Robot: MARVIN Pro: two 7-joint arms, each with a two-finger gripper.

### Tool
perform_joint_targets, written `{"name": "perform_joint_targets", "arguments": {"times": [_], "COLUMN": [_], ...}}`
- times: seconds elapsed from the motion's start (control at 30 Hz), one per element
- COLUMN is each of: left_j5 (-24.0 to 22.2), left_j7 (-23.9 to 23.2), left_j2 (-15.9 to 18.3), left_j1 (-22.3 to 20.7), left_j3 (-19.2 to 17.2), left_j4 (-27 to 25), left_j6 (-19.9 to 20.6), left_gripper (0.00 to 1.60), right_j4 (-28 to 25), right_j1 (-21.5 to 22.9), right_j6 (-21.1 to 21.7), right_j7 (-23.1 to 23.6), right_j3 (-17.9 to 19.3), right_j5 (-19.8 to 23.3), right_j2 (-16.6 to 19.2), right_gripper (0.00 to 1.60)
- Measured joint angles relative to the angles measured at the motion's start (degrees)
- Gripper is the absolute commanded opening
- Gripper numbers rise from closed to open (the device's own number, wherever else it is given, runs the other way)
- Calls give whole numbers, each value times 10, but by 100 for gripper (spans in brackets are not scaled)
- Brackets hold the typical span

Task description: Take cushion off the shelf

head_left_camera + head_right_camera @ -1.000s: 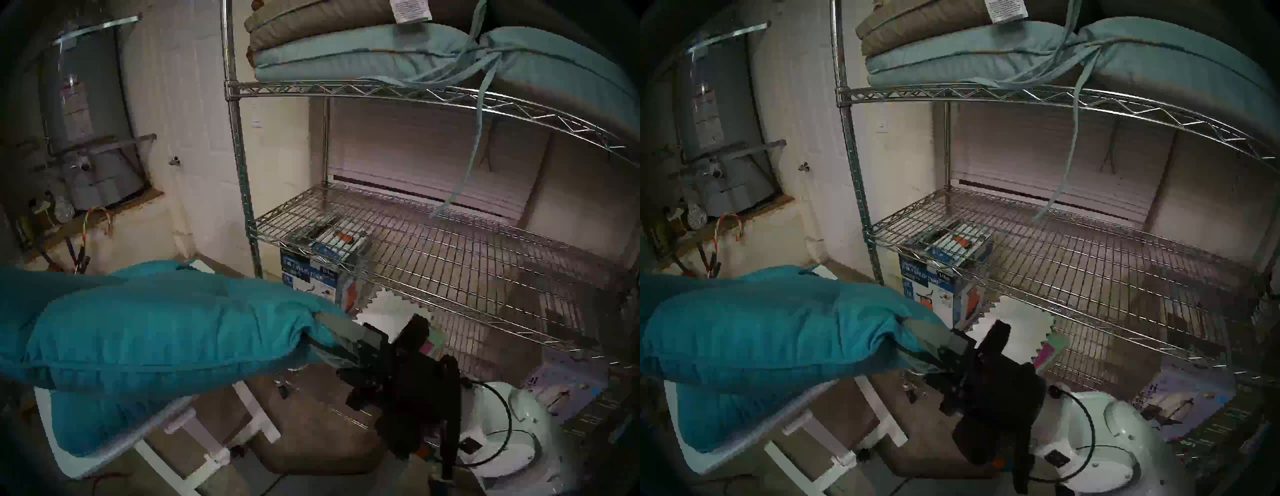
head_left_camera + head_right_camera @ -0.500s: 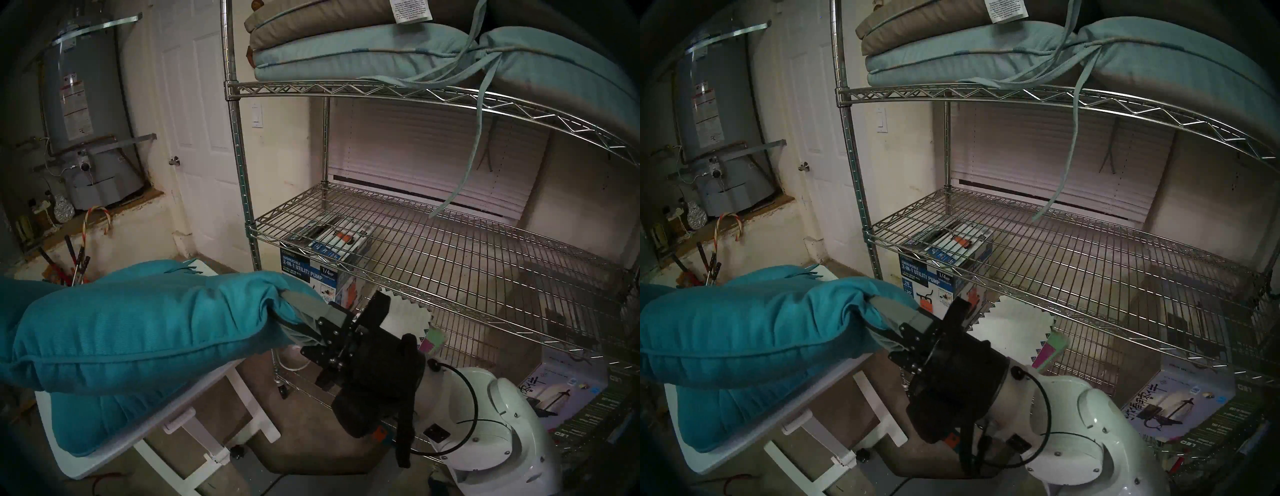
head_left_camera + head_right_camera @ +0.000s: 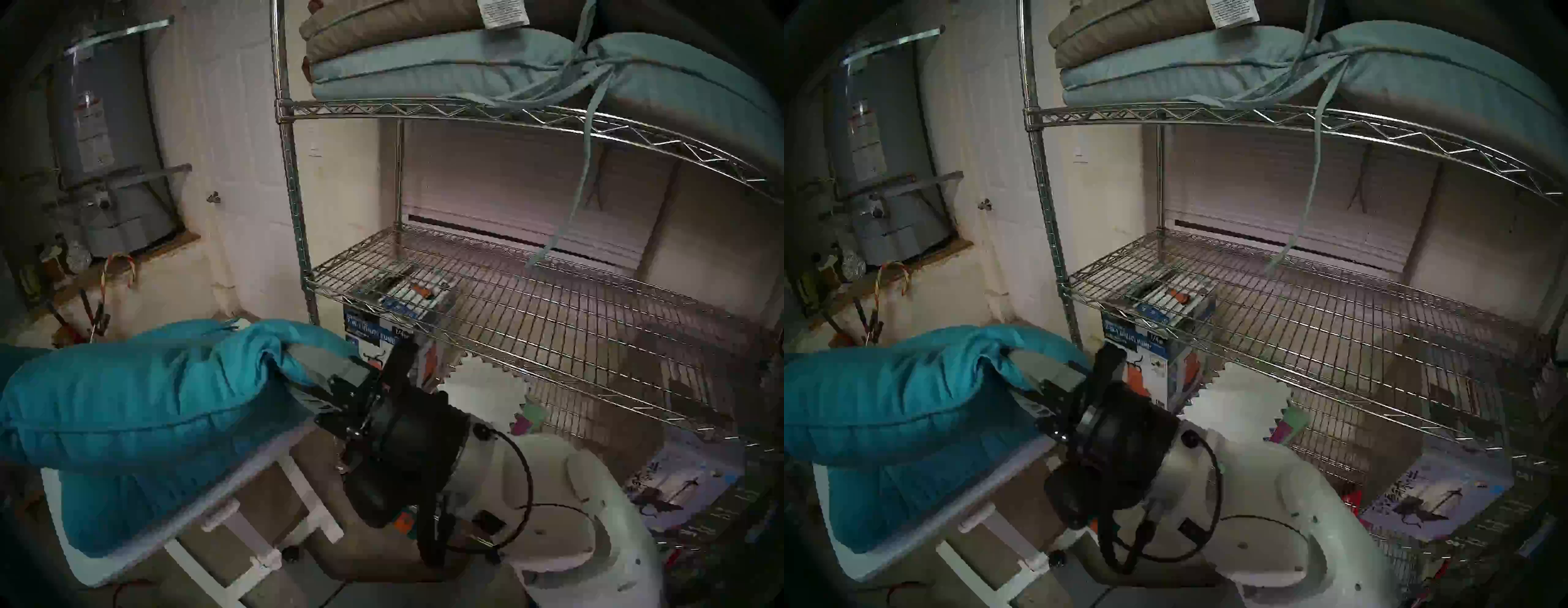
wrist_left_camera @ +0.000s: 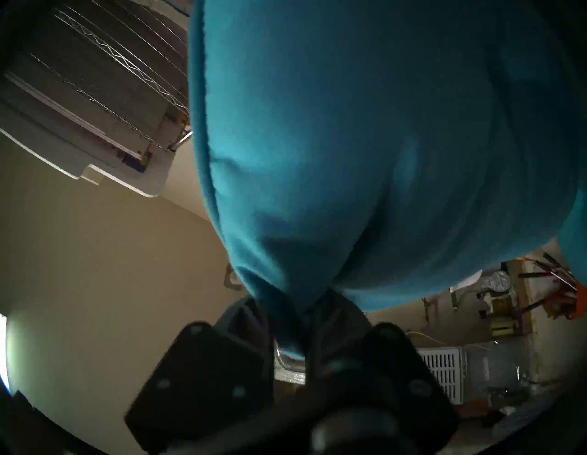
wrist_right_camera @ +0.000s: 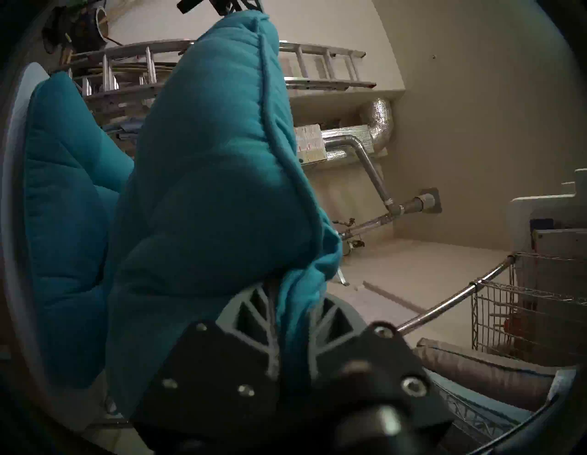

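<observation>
Teal cushion (image 3: 140, 403) hangs at the lower left of the head view, off the chrome wire shelf (image 3: 530, 314) at right and above the white table (image 3: 237, 479). Right gripper (image 3: 297, 373) pinches its near corner; left gripper (image 4: 295, 321) pinches another edge.

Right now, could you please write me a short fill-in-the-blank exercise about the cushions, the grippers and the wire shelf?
1. The right gripper is shut on the ____ cushion.
2. The left gripper pinches that same cushion, so it is held by ____ grippers.
3. On the top tier of the wire shelf, a brown cushion lies ____ a pale blue cushion.
4. A second teal cushion rests on the small ____ table.

Missing words: teal; two; on top of; white
</observation>
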Motion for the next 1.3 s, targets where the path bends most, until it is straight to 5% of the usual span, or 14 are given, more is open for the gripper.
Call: {"name": "perform_joint_targets", "arguments": {"times": [0.5, 1.3], "left_j5": [-14, -46], "left_j7": [-53, -62], "left_j2": [21, 74], "left_j1": [-29, -57], "left_j3": [12, 2], "left_j4": [6, -8], "left_j6": [22, 43], "left_gripper": [0, 0], "right_j4": [19, -8], "right_j1": [40, 92], "right_j6": [46, 84], "right_j7": [-28, 23], "right_j3": [-50, -21], "right_j5": [7, 22], "right_j2": [18, 3], "right_gripper": [0, 0]}}
